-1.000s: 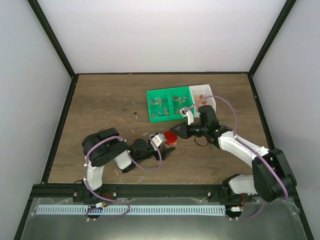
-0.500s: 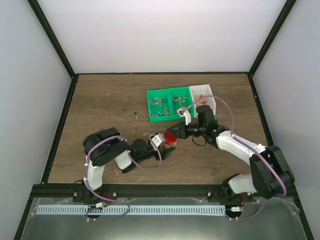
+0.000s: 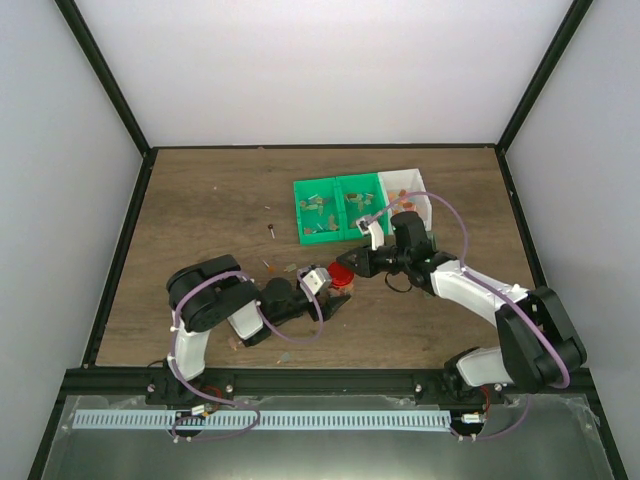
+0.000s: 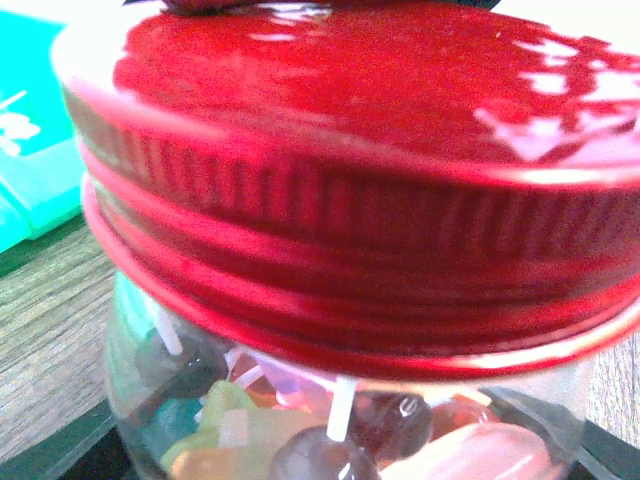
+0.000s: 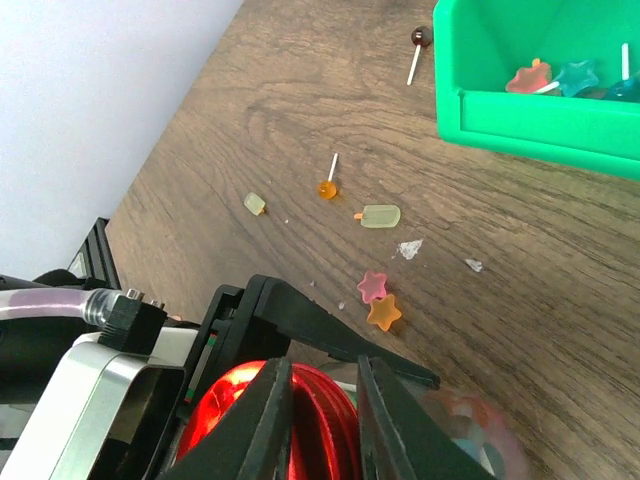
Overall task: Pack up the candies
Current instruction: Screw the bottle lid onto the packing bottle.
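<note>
You are closing the jar (image 4: pixel 300 430): left gripper (image 3: pixel 338 291) holds it, right gripper (image 5: pixel 322 425) pinches the lid (image 4: pixel 350 150); next, I think, twist it tight.

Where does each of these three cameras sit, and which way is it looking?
Top external: above and behind the arms, looking down at the table; both arms show whole, left claw and right claw close together.
Left wrist: on the left arm, looking sideways at the jar of candies it holds; hardly any of its own claw shows.
Right wrist: on the right arm, looking down past its own fingers at the red lid.
Shared: both wrist views show the red lid and a green tray.
</note>
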Robot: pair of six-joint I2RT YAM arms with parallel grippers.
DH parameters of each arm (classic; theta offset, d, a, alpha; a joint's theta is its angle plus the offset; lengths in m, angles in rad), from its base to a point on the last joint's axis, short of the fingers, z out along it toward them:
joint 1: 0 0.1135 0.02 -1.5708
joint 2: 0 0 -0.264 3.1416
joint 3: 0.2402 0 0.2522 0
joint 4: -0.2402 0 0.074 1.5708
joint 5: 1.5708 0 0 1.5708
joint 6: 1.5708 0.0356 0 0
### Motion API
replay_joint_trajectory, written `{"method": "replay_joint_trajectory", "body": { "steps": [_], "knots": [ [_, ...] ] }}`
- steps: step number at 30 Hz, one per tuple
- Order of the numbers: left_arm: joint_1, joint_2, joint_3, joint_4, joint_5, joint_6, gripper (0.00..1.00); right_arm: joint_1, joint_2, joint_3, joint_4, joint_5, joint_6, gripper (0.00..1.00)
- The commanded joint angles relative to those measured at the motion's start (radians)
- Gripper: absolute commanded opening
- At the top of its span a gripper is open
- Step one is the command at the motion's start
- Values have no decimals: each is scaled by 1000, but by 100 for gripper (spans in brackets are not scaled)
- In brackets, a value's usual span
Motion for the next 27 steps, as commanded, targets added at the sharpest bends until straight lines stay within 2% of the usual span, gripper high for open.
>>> {"method": "replay_joint_trajectory", "body": {
  "steps": [1, 3, 11, 18, 27],
  "knots": [
    [-3, 74, -52, -281, 47, -42, 64, 6, -5, -14, -11, 3, -3, 17],
    [-2, 74, -51, -281, 46, -42, 64, 6, -3, -25, -9, -7, -3, 14],
    [8, 73, -44, -283, 43, -73, 64, 7, 33, -57, -50, -61, 11, 13],
    [41, 76, -6, -353, -3, -100, 63, 7, -21, -158, -8, -109, 55, 2],
    [60, 82, 51, -435, -4, -99, 63, 8, -90, -231, 3, -133, 91, 1]
  ]
}}
